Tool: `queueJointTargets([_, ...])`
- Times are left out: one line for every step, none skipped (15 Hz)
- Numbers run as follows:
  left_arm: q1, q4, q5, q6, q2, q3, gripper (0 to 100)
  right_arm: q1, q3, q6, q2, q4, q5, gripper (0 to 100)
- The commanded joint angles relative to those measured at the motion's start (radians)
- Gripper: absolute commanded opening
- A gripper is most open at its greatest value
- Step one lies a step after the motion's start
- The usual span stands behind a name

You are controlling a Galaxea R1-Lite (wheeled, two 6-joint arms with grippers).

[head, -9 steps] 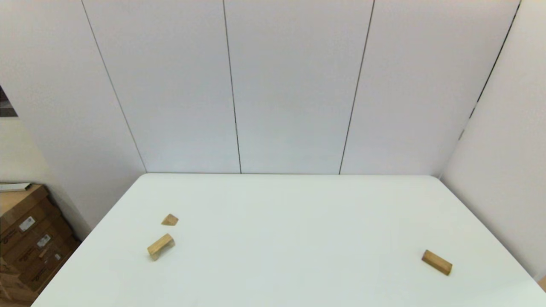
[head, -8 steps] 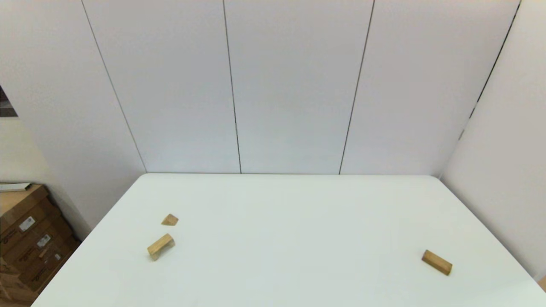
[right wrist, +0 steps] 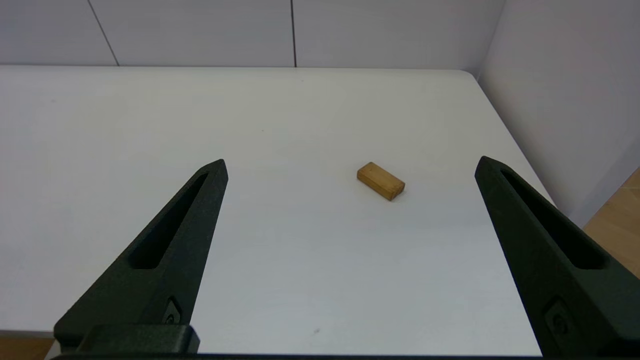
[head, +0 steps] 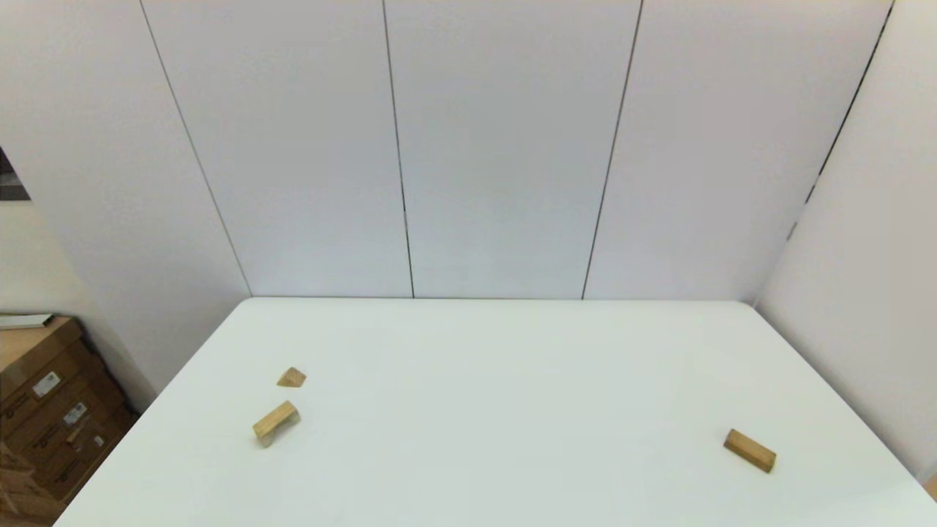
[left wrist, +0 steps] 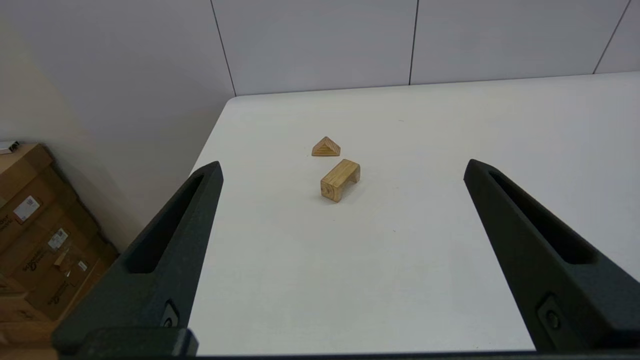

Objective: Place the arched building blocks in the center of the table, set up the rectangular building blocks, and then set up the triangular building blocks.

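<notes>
Arched block (left wrist: 340,180) lies on the desk (head: 498,380) left side, just beside the triangular wedge (left wrist: 326,147); your wide-open left gripper (left wrist: 342,167) could knock the wedge.

White table (head: 498,380) with arch block (head: 276,422), wedge (head: 291,378), bar (head: 749,450).

Two long, matte black, tapering fingers (left wrist: 170,250) are seen on each wrist, each hollowed by a slot, with a small round screw near its base.
</notes>
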Motion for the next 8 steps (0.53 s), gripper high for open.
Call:
queueJointTargets([0.0, 0.0, 0.0, 0.0, 0.001, 0.0, 100, 0.0, 0.0, 0.0, 0.001, 0.0, 0.0, 100])
queueJointTargets([0.0, 0.0, 0.0, 0.0, 0.001, 0.0, 100, 0.0, 0.0, 0.0, 0.001, 0.0, 0.0, 100])
queueJointTargets([0.0, 0.0, -0.006, 0.02, 0.001, -0.001, 100, 0.0, 0.0, 0.0, 0.001, 0.0, 0.0, 100])
queueJointTargets([0.0, 0.0, -0.005, 0.025, 0.001, -0.001, 100, 0.0, 0.0, 0.0, 0.001, 0.0, 0.0, 100])
queueJointTargets([0.0, 0.0, -0.003, 0.005, 0.001, -0.001, 100, 0.0, 0.0, 0.0, 0.001, 0.0, 0.0, 100])
queueJointTargets([0.0, 0.0, 0.002, -0.029, 0.001, -0.001, 100, 0.0, 0.0, 0.0, 0.001, 0.0, 0.0, 100])
queueJointTargets([0.0, 0.0, 0.003, -0.04, 0.001, -0.004, 100, 0.0, 0.0, 0.0, 0.001, 0.0, 0.0, 100])
queueJointTargets([-0.001, 0.012, -0.002, -0.04, 0.01, -0.043, 100, 0.0, 0.0, 0.0, 0.001, 0.0, 0.0, 100])
